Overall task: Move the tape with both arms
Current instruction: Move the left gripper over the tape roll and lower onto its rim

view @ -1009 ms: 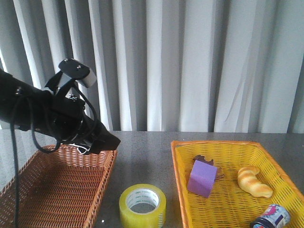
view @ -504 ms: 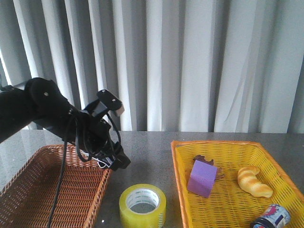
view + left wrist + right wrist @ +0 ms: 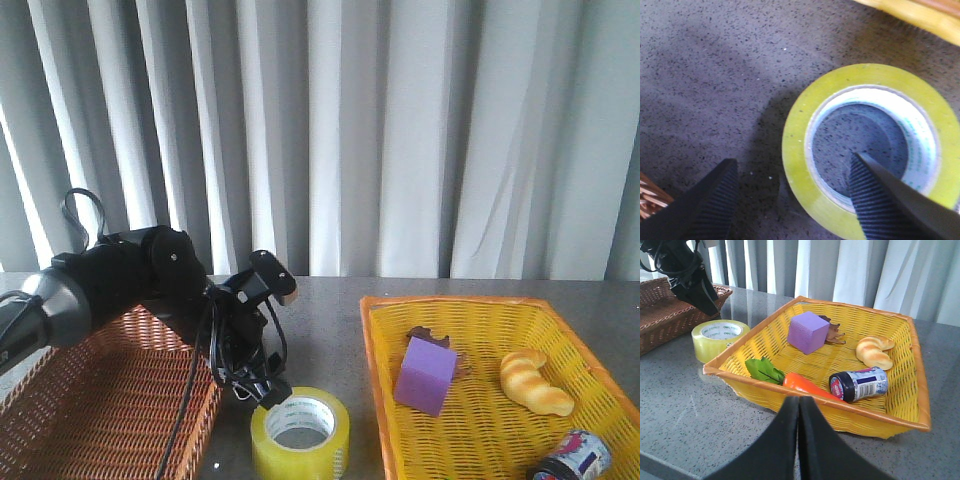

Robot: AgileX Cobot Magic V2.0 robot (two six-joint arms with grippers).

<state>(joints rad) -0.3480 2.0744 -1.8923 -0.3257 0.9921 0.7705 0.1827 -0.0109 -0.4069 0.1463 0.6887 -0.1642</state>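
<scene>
Left gripper [image 3: 792, 200] fingers wide, coming down above the wall of the yellow translucent tape roll [image 3: 871, 150] on grey speckled surface [image 3: 715, 75]. Right gripper [image 3: 799, 440] fingers pressed together, empty.

The tape [image 3: 300, 432] lies between two baskets [image 3: 110, 400] [image 3: 490, 390] on the table [image 3: 320, 310]

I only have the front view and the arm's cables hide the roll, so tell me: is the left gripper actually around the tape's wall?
Observer: Not yet. The left wrist view shows the left gripper open and above the wall of the tape, with one finger over the core and the other beyond the outer side.
Operator: And the right gripper? I can't see it.
Observer: The right gripper is shut and empty, pointing at the yellow basket.
Operator: Anything in that basket I'm missing?
Observer: A carrot lies by the wall nearest that gripper.
</scene>
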